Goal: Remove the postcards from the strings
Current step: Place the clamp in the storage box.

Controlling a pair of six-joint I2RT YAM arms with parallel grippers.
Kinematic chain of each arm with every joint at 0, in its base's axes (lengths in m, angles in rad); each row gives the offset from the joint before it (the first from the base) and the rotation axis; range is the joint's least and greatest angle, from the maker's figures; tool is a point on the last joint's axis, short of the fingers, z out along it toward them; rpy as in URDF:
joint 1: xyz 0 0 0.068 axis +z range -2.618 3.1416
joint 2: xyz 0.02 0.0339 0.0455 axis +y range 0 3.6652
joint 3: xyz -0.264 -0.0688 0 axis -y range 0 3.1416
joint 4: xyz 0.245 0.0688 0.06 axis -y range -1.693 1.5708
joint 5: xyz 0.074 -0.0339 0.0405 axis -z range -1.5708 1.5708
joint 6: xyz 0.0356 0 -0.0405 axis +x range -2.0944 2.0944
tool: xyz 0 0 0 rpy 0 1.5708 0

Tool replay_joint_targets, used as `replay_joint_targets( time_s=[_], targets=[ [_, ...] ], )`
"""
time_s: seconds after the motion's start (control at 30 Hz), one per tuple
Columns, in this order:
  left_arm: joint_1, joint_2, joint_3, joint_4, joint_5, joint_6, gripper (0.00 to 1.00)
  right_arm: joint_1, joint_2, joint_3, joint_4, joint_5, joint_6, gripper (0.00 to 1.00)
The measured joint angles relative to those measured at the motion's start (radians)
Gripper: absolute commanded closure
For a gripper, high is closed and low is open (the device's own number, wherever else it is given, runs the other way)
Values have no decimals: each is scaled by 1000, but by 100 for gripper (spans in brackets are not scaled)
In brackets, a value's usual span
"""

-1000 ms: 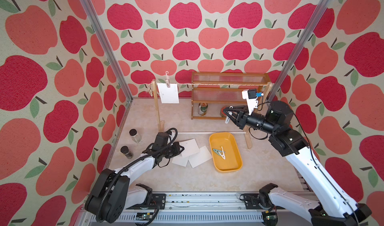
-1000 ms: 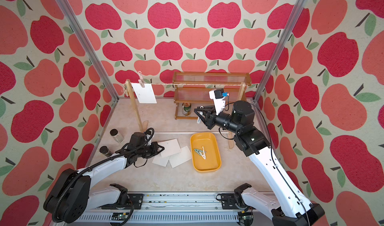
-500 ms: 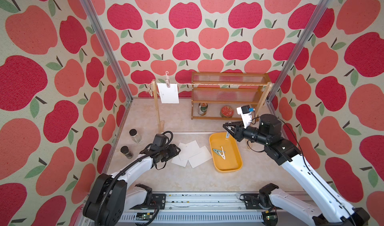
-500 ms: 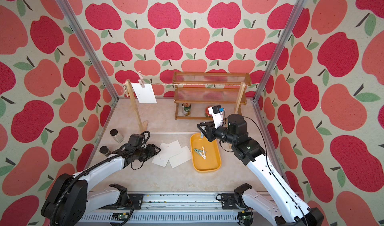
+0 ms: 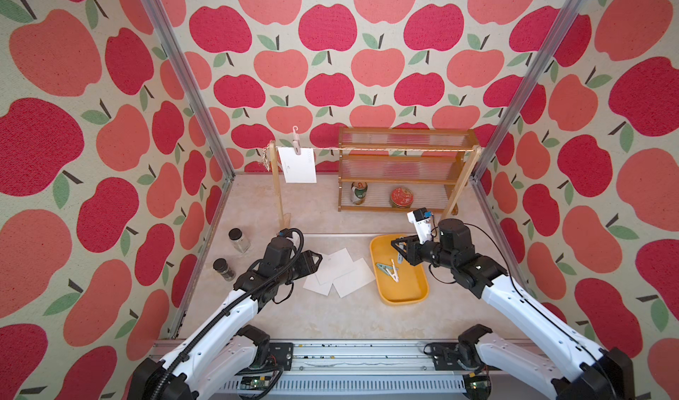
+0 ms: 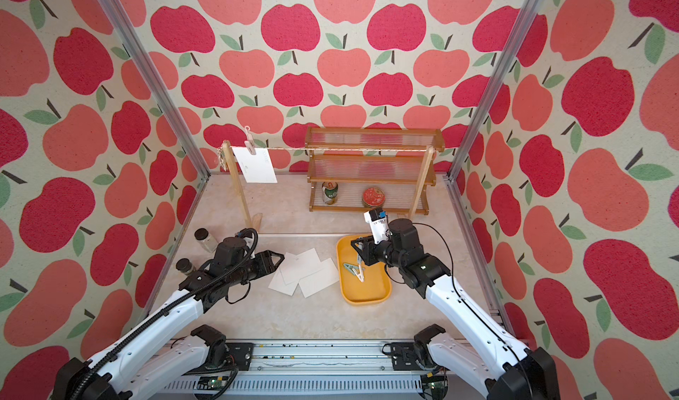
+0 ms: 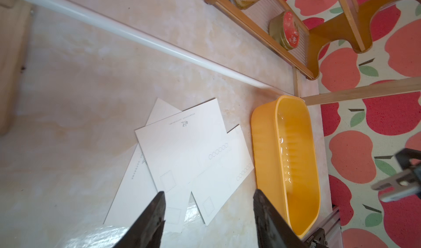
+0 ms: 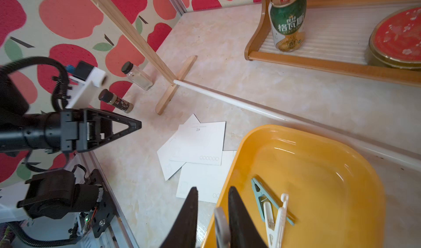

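Observation:
One white postcard (image 5: pixel 298 165) hangs from the strings (image 5: pixel 385 149), pinned by a pale clothespin (image 5: pixel 296 142) near the left wooden post. Three more postcards (image 5: pixel 340 273) lie overlapping on the table, also seen in the left wrist view as postcards (image 7: pixel 186 149). My left gripper (image 5: pixel 316 260) is open just at the pile's left edge, with nothing between its fingers (image 7: pixel 157 208). My right gripper (image 5: pixel 398 249) hovers over the far end of the yellow tray (image 5: pixel 404 299), shut on a grey clothespin (image 8: pixel 221 226).
The tray (image 8: pixel 319 139) holds a teal clothespin (image 8: pixel 259 190) and a white one (image 8: pixel 276 221). A wooden shelf (image 5: pixel 404 159) with a can (image 5: pixel 358 192) and a red tin (image 5: pixel 402 197) stands at the back. Two jars (image 5: pixel 239 238) sit at the left. A white rod (image 5: pixel 338 235) crosses the floor.
My left gripper has opened and let go of the top card on the pile. My right arm has come down from the string's right end to the tray, still shut.

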Motion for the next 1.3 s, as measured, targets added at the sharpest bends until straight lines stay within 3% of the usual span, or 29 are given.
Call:
replay_joint_targets(
  time_s=[0.27,0.67,0.93,1.13,1.3],
  targets=[
    [-89,80,102,93,-2,76,36,24,178,-92,163,66,33,75],
    [-40,136,148,166,36,71,31,40,375,-93,311,119,45,68],
    [8,136,148,217,48,61,27,40,372,-78,299,135,40,45],
    [59,131,146,244,67,37,23,43,299,-47,235,153,29,42],
    [98,95,138,267,80,17,18,84,224,4,149,161,6,30]
  ],
)
